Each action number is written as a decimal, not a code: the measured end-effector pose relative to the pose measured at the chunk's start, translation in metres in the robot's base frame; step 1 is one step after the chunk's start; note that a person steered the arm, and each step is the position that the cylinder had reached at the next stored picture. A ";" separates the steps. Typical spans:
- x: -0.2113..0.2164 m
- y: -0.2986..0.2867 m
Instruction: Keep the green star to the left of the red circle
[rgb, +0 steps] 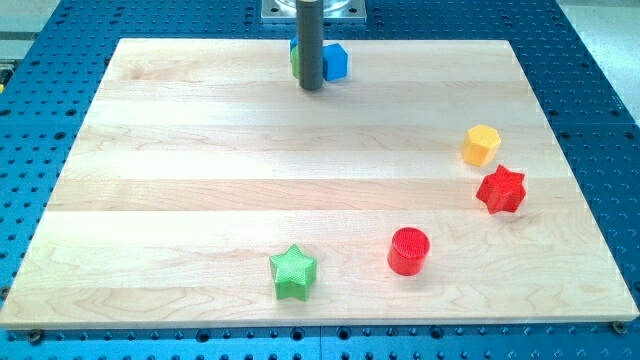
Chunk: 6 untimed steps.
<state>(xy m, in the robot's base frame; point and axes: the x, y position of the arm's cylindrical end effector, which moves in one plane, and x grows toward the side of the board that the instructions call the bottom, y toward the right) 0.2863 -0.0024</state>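
Observation:
The green star (293, 271) lies near the view's bottom, a little left of centre. The red circle (408, 250) stands to its right, about a hand's width away and slightly higher in the view. My tip (311, 86) is near the view's top centre, far from both, right in front of a blue block (334, 62) and a green block (296, 60) that the rod partly hides.
A yellow hexagon (481, 145) and a red star (501, 190) lie close together at the view's right. The wooden board (200, 180) rests on a blue perforated table (40, 90). The arm's mount (312, 10) is at the top edge.

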 end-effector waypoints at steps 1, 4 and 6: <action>0.105 -0.030; 0.330 0.028; 0.231 -0.034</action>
